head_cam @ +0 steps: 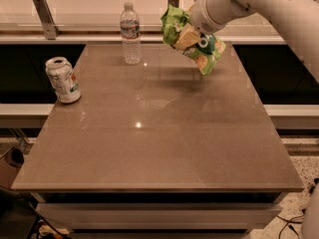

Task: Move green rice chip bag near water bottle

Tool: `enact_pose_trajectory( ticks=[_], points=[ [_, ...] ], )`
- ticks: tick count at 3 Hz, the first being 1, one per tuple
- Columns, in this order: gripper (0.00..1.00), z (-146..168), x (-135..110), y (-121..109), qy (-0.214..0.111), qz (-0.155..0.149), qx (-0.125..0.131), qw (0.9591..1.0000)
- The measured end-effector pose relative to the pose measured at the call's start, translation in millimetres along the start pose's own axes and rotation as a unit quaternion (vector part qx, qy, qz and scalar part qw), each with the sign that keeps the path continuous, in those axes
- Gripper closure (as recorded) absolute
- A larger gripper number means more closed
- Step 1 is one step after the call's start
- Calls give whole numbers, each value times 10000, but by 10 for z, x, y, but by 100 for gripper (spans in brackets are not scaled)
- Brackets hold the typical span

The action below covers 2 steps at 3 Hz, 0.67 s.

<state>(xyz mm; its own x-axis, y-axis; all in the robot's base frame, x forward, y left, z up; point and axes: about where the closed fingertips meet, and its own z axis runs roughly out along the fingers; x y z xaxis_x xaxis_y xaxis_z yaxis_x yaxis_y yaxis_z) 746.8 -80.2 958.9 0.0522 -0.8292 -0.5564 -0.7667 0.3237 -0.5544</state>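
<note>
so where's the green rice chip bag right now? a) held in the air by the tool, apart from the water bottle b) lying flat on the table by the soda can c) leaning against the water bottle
a: the tool grips the green rice chip bag above the table, clear of the water bottle.

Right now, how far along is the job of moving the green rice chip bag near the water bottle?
Done: the green rice chip bag is off the table, gripped by the tool. In hand: it hangs in the air right of the water bottle, over the table's far part. Left: set it down beside the bottle and release.
</note>
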Motion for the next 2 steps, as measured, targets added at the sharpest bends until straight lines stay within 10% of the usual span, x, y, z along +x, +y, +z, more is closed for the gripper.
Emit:
enact_pose_trajectory(
  ticks=[2],
  points=[
    [100,341,107,-75,232,362,-206,9989]
  ],
)
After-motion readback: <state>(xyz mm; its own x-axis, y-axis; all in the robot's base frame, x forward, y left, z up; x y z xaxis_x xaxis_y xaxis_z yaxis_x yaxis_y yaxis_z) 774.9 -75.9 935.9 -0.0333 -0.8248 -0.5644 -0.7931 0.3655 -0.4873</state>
